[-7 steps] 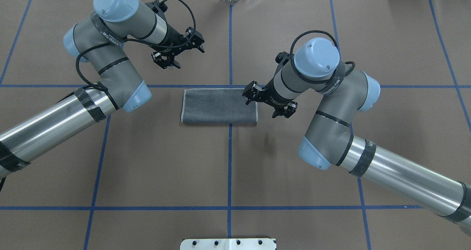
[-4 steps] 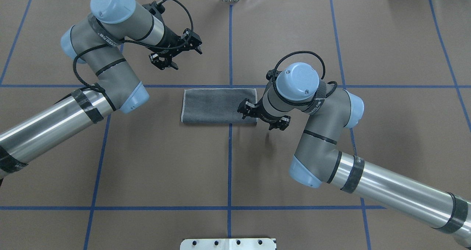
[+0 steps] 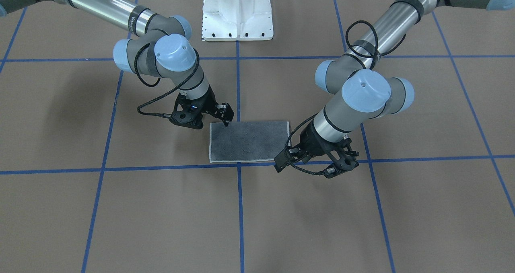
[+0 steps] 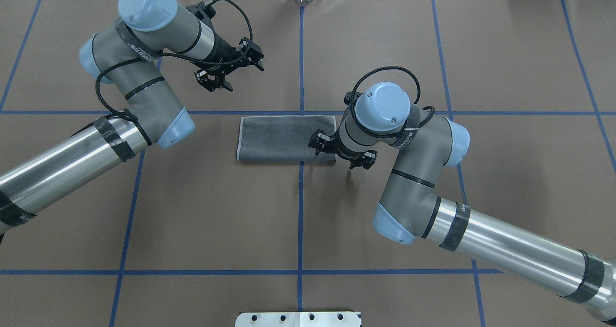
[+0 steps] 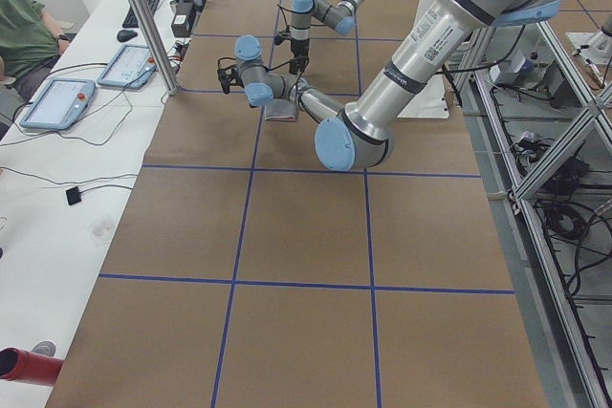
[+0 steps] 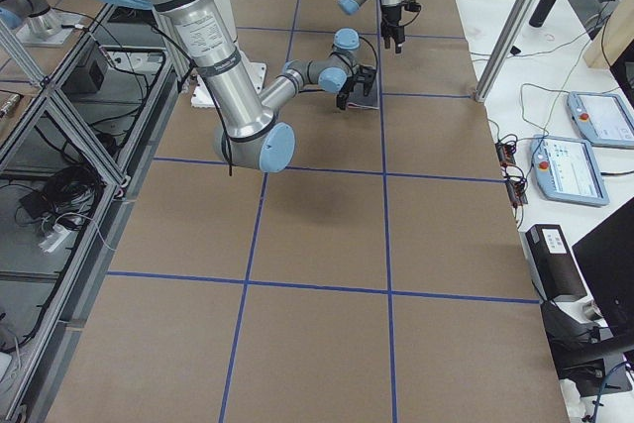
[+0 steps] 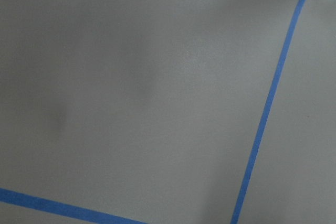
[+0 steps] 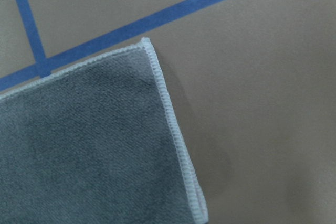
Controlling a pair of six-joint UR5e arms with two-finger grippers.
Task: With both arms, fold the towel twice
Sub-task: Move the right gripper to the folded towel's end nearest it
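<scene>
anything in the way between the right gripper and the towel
Nothing visible stands between them. The right gripper is right at the folded towel's corner nearest the robot, on its right side, and no other object shows beside that corner. Whether the jaws touch the cloth cannot be told.

lettering check: nothing legible with confidence.
white characters are printed on the black band (image 4: 138, 51) round the upper link of the left arm (image 4: 72, 158), and on a second black band (image 4: 406, 137) on the right arm (image 4: 505, 250). in the overhead view they are too small and skewed to spell out. in the front-facing view another lettered band (image 3: 132, 22) on the right arm shows only blurred white marks. the tablet screens (image 5: 59, 97) on the side bench (image 5: 38, 188) are too small to read in either side view.
</scene>
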